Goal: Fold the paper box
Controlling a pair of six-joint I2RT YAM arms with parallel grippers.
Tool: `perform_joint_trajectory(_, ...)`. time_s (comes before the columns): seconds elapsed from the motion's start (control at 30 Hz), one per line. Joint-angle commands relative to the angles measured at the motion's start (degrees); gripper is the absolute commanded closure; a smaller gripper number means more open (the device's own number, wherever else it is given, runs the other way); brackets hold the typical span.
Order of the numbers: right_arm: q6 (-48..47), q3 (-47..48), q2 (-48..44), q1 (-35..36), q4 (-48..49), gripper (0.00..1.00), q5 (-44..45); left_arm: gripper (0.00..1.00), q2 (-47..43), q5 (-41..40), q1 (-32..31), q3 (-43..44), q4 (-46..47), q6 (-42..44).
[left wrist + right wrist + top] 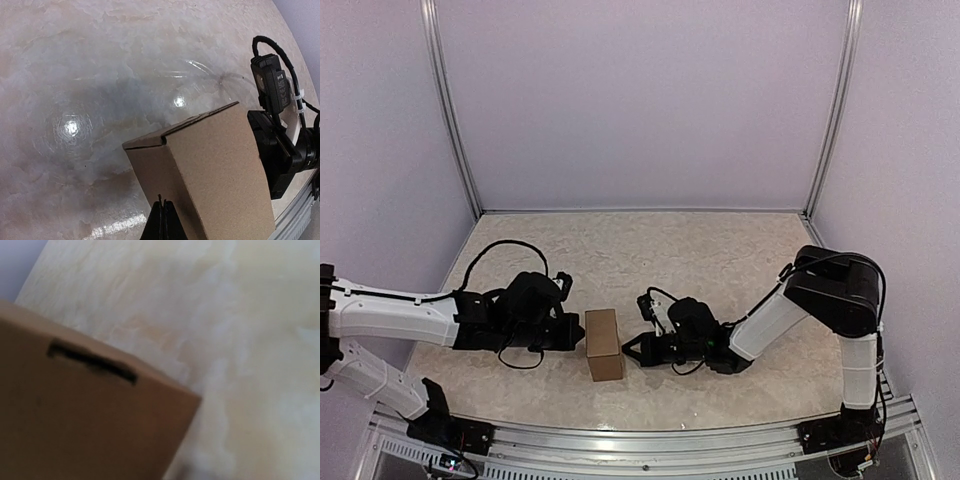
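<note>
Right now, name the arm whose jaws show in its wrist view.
The left arm: shut jaws at the bottom edge, before the paper box. The right view shows only box and table.

Bright, table (70, 127) glare, paper box (75, 430) perhaps defocused

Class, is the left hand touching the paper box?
Cannot tell. The top view puts the left hand against the paper box, but no view shows contact or a gap plainly.

top: high, near edge, looks down | wrists: low, close, facing inward | shared: paper box (604, 344)
</note>
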Motion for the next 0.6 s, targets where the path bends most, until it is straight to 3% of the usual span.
perform_joint_trajectory(0.0,0.3,1.1,2.8,1.1,-4.0,1.0,-1.1,1.0,2.9,3.9,-0.9,2.0,3.4,1.0)
perform_joint_trajectory(0.57,0.8,-3.4,2.9,1.0,-2.2,1.0,1.7,1.0,9.5,5.9,-3.7,10.2,5.1,4.6)
